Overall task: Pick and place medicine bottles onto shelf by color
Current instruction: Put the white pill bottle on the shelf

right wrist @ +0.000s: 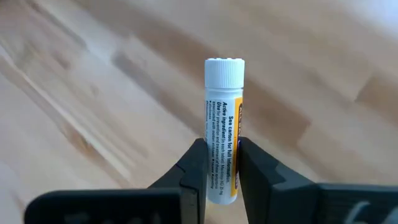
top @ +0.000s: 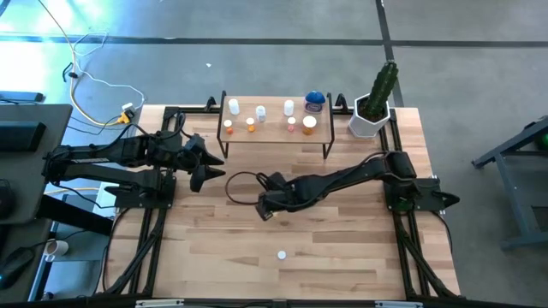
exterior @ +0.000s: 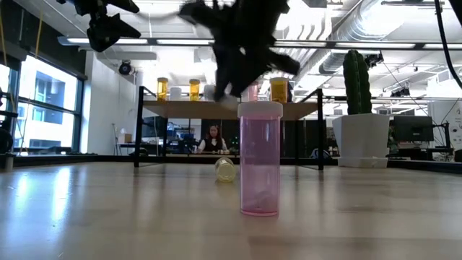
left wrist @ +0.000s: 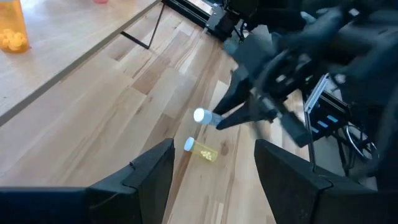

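Right gripper clamped, left gripper agape

Table ahead not bare — pink bottle and fallen bottle obstruct.

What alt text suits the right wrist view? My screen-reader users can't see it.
The right gripper is shut on a small white-capped tube with a printed label, held above the light wooden tabletop.

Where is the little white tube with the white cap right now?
The white tube is pinched between the right gripper's fingers, lifted above the middle of the table, in front of the shelf.
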